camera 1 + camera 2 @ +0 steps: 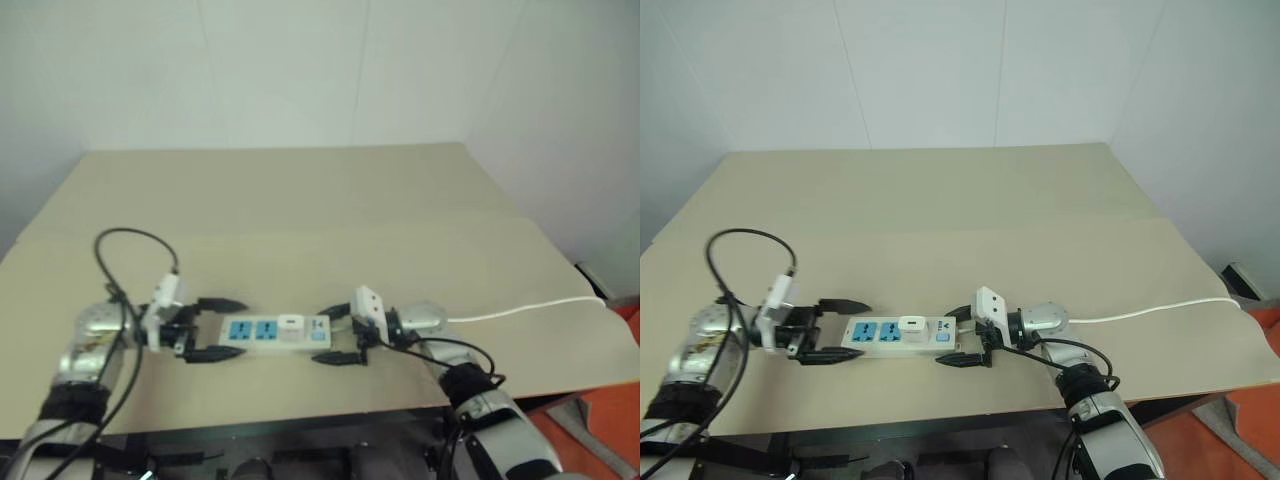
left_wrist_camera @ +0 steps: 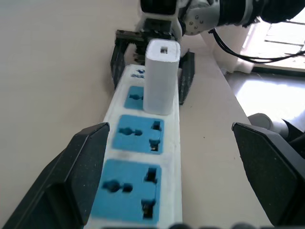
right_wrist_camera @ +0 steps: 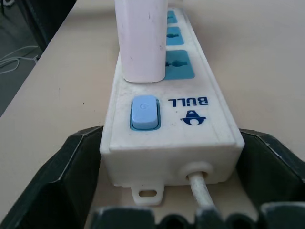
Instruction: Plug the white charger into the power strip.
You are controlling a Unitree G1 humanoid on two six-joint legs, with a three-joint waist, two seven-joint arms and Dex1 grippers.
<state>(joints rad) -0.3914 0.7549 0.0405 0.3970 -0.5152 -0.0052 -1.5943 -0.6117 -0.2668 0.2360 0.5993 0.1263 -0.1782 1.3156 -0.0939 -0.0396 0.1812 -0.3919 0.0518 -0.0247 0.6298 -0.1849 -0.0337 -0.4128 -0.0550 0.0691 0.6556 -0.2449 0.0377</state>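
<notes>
The power strip [image 1: 262, 331] lies flat near the table's front edge, its blue switch [image 3: 144, 112] at the right end. The white charger [image 1: 290, 325] stands upright in the socket beside the switch, its base flush on the strip [image 3: 162, 129]; the other two blue sockets [image 2: 136, 134] are bare. My left gripper [image 1: 215, 329] is open, one finger on each side of the strip's left end with wide gaps. My right gripper [image 1: 338, 335] is open too, its fingers [image 3: 52, 181] straddling the switch end close to the strip's sides.
The strip's thin white cable [image 1: 520, 310] runs right across the beige table [image 1: 300, 200] and off its right edge. A black wire loop [image 1: 130, 240] arches over my left arm. White walls stand behind the table, and orange floor [image 1: 600, 410] shows at the right.
</notes>
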